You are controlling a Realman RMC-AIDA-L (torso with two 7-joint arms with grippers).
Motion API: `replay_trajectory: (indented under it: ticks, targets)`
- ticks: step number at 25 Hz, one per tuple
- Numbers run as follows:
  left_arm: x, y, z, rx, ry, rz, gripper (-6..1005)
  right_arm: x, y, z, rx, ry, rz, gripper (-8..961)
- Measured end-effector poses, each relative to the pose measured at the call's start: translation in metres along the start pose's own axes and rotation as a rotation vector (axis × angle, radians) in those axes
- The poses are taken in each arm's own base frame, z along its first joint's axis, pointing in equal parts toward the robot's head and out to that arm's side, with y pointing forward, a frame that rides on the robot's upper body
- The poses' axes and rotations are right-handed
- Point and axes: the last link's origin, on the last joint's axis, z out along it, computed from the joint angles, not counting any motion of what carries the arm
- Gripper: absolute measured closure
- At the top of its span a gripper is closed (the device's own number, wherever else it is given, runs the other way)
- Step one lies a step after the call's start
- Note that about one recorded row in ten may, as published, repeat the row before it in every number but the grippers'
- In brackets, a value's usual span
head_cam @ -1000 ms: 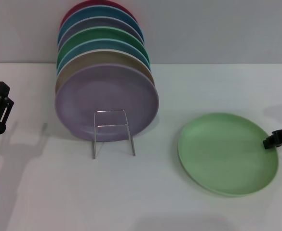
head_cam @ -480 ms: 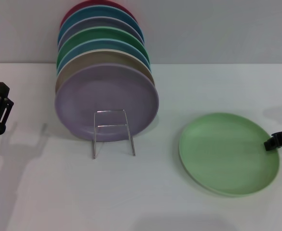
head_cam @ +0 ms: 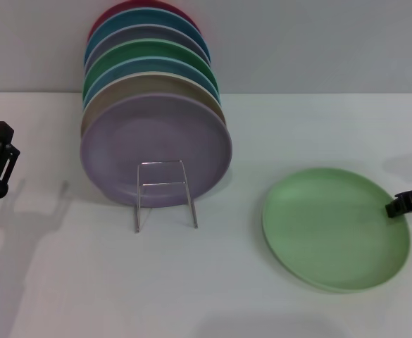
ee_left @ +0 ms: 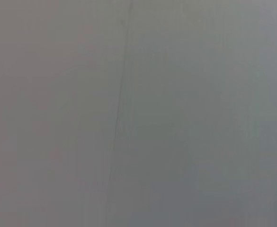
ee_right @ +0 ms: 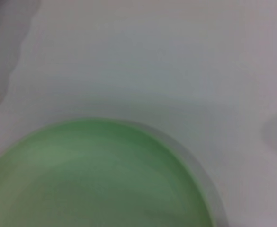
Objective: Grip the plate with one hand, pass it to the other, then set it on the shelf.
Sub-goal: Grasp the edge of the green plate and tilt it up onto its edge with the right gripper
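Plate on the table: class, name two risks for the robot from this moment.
1. The right gripper meets only the far right rim of the plate, which lies flat; a shallow edge grip could slip or push it.
2. The rack already holds a stack fronted by the lavender plate; adding another might knock them.

You see a white table [head_cam: 213, 282] before a grey wall [head_cam: 318, 42]. A row of upright plates stands at the rear left: the lavender plate [head_cam: 156, 149] in front, then tan, blue, dark green [head_cam: 156, 51], light purple, blue and red.
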Motion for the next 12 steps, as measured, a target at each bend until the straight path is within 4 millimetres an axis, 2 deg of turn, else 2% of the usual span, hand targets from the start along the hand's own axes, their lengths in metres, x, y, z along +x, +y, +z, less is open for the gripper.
replay_trajectory:
  ticks: [6,12]
  targets:
    - [0.0,-0.001,-0.001,0.004,0.0,-0.004,213,-0.004,0.001,-0.006,0.013,-0.04,-0.016,924]
    - [0.0,-0.002,-0.001,0.005,0.0,-0.004,214,-0.015,0.003,-0.028,0.058,-0.175,-0.052,930]
